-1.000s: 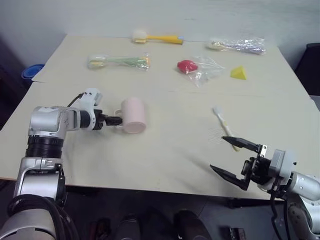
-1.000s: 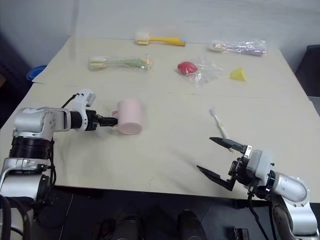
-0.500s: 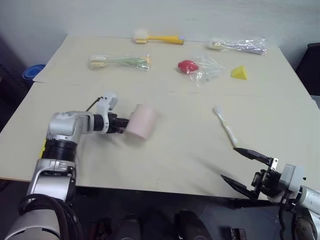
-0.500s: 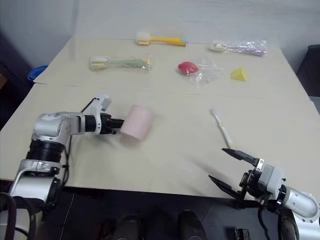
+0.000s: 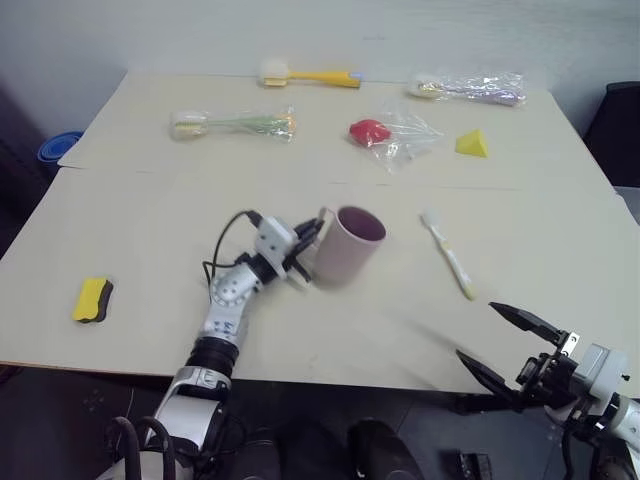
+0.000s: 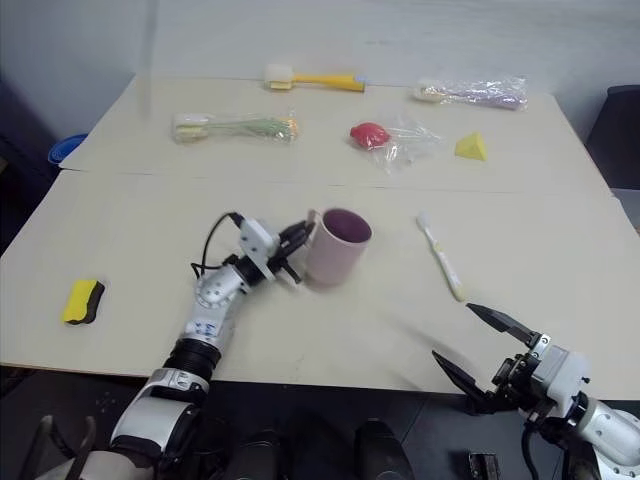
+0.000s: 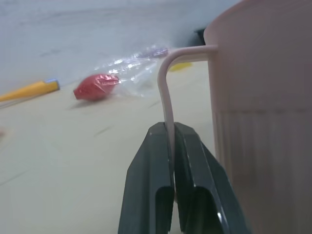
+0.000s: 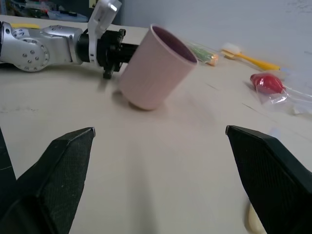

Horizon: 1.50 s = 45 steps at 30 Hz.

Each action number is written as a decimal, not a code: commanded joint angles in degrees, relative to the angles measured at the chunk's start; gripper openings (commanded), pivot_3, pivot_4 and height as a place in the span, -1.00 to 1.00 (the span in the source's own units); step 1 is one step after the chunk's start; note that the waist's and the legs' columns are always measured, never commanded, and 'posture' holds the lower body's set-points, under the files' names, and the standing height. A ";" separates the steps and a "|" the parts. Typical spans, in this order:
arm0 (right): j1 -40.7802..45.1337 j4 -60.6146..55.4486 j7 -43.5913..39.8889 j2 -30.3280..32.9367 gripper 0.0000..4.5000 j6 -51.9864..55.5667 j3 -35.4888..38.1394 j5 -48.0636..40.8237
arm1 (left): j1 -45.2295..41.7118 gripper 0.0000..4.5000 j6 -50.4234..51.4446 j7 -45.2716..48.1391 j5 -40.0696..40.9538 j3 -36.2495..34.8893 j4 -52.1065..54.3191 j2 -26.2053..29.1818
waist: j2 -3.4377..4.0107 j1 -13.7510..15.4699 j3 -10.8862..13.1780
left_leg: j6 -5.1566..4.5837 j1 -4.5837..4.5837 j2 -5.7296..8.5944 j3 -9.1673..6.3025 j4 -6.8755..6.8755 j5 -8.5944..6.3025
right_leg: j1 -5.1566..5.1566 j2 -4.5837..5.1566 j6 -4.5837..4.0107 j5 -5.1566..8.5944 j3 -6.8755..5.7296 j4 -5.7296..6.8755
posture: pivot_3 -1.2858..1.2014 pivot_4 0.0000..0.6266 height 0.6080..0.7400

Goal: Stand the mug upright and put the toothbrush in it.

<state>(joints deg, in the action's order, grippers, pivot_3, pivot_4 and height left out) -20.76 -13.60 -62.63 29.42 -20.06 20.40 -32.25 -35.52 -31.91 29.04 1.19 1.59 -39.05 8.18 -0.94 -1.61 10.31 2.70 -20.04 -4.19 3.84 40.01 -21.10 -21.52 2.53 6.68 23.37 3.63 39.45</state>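
Observation:
The pale pink mug (image 5: 348,245) sits mid-table, tilted, its dark mouth facing up and leaning away from my left gripper (image 7: 169,146). That gripper is shut on the mug's thin handle (image 7: 167,92), which runs up between the two black fingers. The slim cream-handled toothbrush (image 5: 448,255) lies flat to the right of the mug, white head pointing away from me. My right gripper (image 5: 478,332) hangs open and empty at the table's near right edge, short of the toothbrush handle. From the right wrist, the mug (image 8: 153,68) is straight ahead between the open fingers.
A yellow sponge (image 5: 93,298) lies near the front left. Along the back are a wrapped green-handled brush (image 5: 235,123), a yellow-handled brush (image 5: 305,74), a red thing in clear plastic (image 5: 375,131), a yellow wedge (image 5: 474,144) and another wrapped item (image 5: 465,88).
My left gripper shut on the mug's handle, carried the mug to the right and tipped it from lying on its side to nearly upright. The right gripper sank toward the near edge, still open.

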 commanded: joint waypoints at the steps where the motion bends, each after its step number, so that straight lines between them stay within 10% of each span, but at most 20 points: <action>1: 0.46 -3.16 2.51 -0.14 1.00 0.23 -0.04 0.21 | 4.11 -0.77 -1.34 0.67 2.63 -1.32 0.91 0.55 | 0.34 -0.02 -0.20 | -0.02 0.01 0.00 0.02 0.00 -0.01 | 0.00 0.02 0.00 0.00 0.01 0.01 | 0.03 -0.52 1.00; 13: 0.99 -2.87 4.68 1.24 1.00 3.95 0.80 -0.36 | 11.85 0.63 15.75 13.66 9.66 -3.46 16.66 14.95 | 0.33 -0.38 -0.20 | 0.00 1.15 0.09 0.07 -0.79 -0.01 | 0.30 -0.12 0.01 0.00 1.30 -0.08 | 0.03 -0.52 1.00; 25: -10.95 1.82 3.23 2.76 1.00 3.49 14.63 -2.23 | 25.29 0.97 42.14 37.64 30.89 -13.56 43.08 41.40 | 0.14 -0.14 -0.10 | -0.03 0.89 0.07 -0.03 -0.89 -0.08 | 0.38 0.07 0.01 -0.02 1.43 -0.54 | 0.03 -0.52 1.00; 29: -2.86 -2.12 10.52 7.75 1.00 13.26 11.72 0.28 | 30.25 0.97 46.53 38.81 33.30 -16.92 48.78 44.38 | 0.28 -1.55 -0.03 | -0.11 1.74 0.07 0.12 -1.20 -0.19 | 1.46 -0.09 0.05 -0.04 1.48 -1.22 | 0.03 -0.52 1.00; 37: 30.29 -0.25 24.94 28.44 1.00 67.31 -7.02 -3.30 | 27.14 0.97 54.01 32.91 38.98 -19.37 55.15 42.49 | 0.25 -1.68 -0.02 | -0.08 1.47 -0.02 -0.04 -1.21 -0.22 | 1.12 -0.13 0.15 -0.16 1.63 -1.41 | 0.03 -0.52 1.00; 45: 61.22 21.98 22.22 22.18 0.82 81.38 -30.57 8.05 | 28.22 1.00 54.78 29.17 37.37 -19.07 58.62 39.87 | 0.19 -2.62 -0.02 | -0.11 -0.29 0.02 -0.18 -0.60 -0.23 | -0.76 0.06 0.15 -0.17 1.53 -0.62 | 0.03 -0.52 1.00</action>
<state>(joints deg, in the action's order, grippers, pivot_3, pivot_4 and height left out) 38.99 5.62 -39.39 51.68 60.12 -8.48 -26.57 -7.78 23.29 59.03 38.64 -16.56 17.47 48.07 -0.74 -4.23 10.28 2.55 -20.54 -4.16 3.67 39.56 -21.35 -22.48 2.61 6.83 23.20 5.15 39.00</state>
